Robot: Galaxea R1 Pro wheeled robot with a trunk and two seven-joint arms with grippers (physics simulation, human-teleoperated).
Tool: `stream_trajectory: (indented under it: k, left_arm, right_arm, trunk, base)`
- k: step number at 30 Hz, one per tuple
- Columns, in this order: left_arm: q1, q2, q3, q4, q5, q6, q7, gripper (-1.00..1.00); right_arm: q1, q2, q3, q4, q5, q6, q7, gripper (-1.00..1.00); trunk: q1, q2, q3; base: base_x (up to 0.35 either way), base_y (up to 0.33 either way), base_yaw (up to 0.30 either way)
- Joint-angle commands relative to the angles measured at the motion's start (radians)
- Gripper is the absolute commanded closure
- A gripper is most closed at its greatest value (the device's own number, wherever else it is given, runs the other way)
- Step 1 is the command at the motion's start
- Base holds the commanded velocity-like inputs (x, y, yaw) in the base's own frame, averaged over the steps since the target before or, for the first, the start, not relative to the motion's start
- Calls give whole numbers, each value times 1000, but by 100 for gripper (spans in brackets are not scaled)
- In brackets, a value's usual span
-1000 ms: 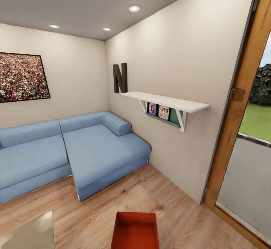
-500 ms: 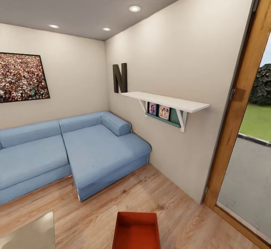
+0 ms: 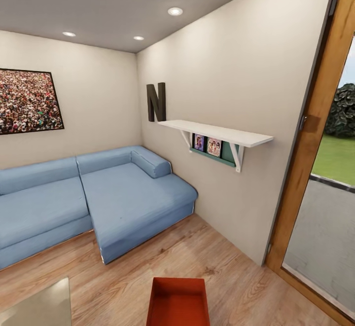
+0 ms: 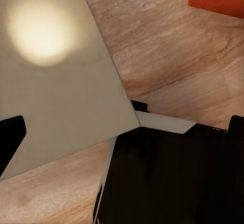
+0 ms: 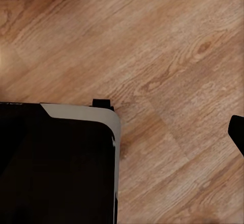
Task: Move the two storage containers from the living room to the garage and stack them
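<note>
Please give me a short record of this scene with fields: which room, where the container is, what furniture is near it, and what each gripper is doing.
room: living room, light wood floor
container: one orange-red container on the wood floor, at the bottom edge of the head view, open side up, empty as far as visible
sofa: blue corner sofa beyond the container, against the walls
shelf: white wall shelf with small pictures under it
door: wood-framed glass door to the right of the container
table: pale table top, left of the container
grippers: both open, holding nothing
</note>
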Motion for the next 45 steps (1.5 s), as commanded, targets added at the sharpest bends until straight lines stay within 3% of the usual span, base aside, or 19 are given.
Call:
stream_trajectory:
  k: [1,21,45]
  left_arm:
    - [0,0,-3,1,7,-3,1,-100]
    - [0,0,-3,1,7,-3,1,-100]
    - [0,0,-3,1,7,-3,1,-100]
  right_arm:
    - [-1,0,8,3,-3,-5,-3,-100]
    - [-1,2,5,3,0,-3,0,-100]
    - [-1,2,7,3,1,-4,-1,-100]
  trunk:
    - [0,-1,0]
    - [0,-1,-2]
    - [0,-1,-38]
  base:
    - [0,0,0]
    - [0,0,0]
    - [0,0,0]
